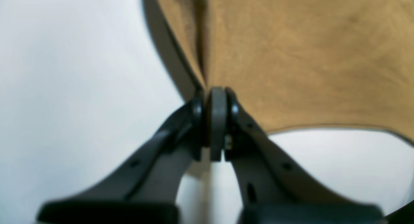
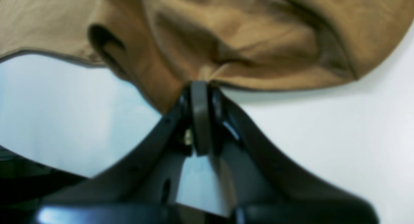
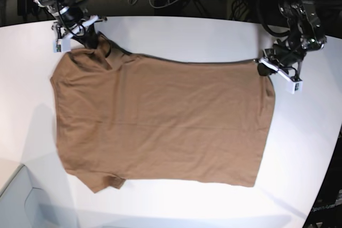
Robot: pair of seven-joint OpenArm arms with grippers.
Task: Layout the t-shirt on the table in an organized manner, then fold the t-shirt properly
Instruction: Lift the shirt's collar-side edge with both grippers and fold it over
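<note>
Spread nearly flat across the table (image 3: 176,30), the t-shirt (image 3: 160,121), seen whole only from the base camera. Pinched at its far corners: left gripper (image 1: 216,88) clamped tight on the cloth's corner, right gripper (image 2: 201,82) clamped on a bunched fold near the sleeve. Visible from the wrists alone: closed jaws biting tan fabric.

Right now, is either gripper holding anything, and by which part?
Both hold the t-shirt. The left gripper pinches a hem corner; the right gripper pinches the edge at the bunched shoulder-sleeve end. Most of it lies on the table.
</note>
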